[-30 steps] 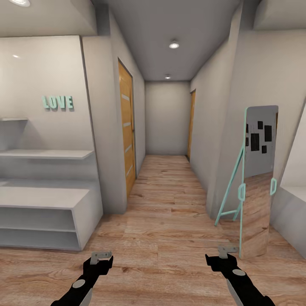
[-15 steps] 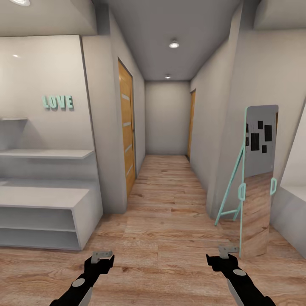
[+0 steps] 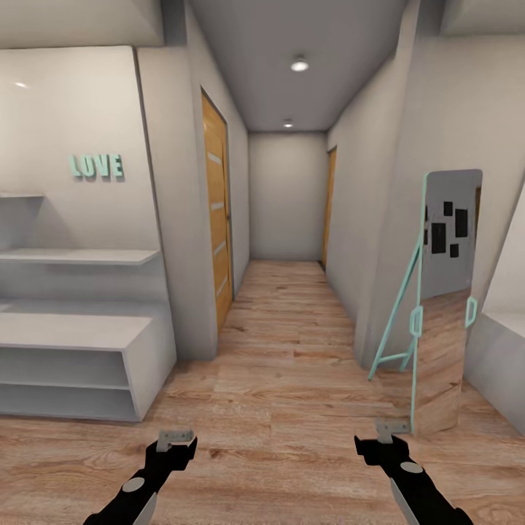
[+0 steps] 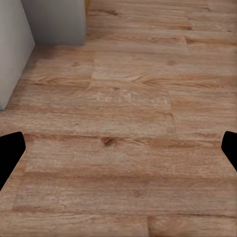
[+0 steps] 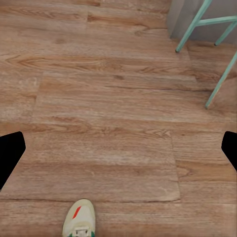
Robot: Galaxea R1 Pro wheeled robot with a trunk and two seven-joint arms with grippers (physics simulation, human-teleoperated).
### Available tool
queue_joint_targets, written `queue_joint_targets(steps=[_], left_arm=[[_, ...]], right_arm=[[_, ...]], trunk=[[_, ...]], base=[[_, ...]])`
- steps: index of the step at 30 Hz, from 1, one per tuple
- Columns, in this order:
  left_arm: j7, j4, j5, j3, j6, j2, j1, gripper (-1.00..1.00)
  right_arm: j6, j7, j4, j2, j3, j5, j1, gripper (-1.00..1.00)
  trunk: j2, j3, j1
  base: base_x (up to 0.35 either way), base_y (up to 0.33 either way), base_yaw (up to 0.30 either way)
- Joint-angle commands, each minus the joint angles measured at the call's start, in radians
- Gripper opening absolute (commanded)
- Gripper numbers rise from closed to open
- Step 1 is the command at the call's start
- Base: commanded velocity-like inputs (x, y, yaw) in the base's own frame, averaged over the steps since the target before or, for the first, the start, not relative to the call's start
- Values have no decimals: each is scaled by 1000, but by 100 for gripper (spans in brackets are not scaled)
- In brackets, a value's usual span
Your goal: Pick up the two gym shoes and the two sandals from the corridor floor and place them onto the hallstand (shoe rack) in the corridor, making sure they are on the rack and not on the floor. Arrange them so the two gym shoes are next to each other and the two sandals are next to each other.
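The pale grey hallstand (image 3: 73,343) stands at the left of the head view, with two low open shelves, wall shelves and mint "LOVE" letters (image 3: 96,166) above it. Both arms hang low at the bottom of that view over the wood-plank corridor floor (image 3: 284,394). My left gripper (image 3: 176,437) is open, its fingers (image 4: 10,153) wide apart over bare planks. My right gripper (image 3: 391,428) is open too. One cream-white gym shoe (image 5: 79,219) with a red-orange tab lies on the floor, its toe showing in the right wrist view. The sandals are out of view.
A tall mirror (image 3: 445,306) on a mint-green frame (image 5: 197,24) leans at the right wall. A grey wall corner (image 3: 179,219) borders the hallstand. The corridor runs ahead past wooden doors (image 3: 216,211). A pale unit (image 3: 503,350) sits at the far right.
The whole head view has shifted slightly, so the camera has moved a little. Both arms keep their pose and both grippers stay open.
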Motion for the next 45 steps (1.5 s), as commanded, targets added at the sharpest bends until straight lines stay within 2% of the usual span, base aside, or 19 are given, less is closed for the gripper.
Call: queue_joint_targets(steps=[1, 12, 18, 21, 27, 45], left_arm=[[-5, 1, 1, 2, -3, 0, -1, 100], [-6, 1, 1, 2, -2, 0, -1, 100], [-6, 2, 1, 2, -1, -2, -1, 100], [-6, 2, 1, 2, -1, -4, -1, 100], [-6, 2, 0, 2, -1, -6, -1, 100], [-7, 2, 1, 2, -1, -4, -2, 100]], right_arm=[[6, -2, -2, 0, 0, 0, 0, 100], [6, -3, 21, 0, 2, 0, 0, 100], [-9, -3, 160, 0, -10, 0, 0, 100], [-34, -3, 190, 0, -12, 0, 0, 100], [-61, -2, 209, -1, -11, 0, 0, 100], [-65, -1, 212, -2, -11, 0, 0, 100]], trunk=[[-8, -6, 4], [-85, -58, 46], [-127, -86, 69], [-148, -100, 81], [-190, -129, 104], [-316, -214, 173]], base=[[0, 0, 0], [0, 0, 0], [0, 0, 0], [0, 0, 0], [0, 0, 0], [0, 0, 0]])
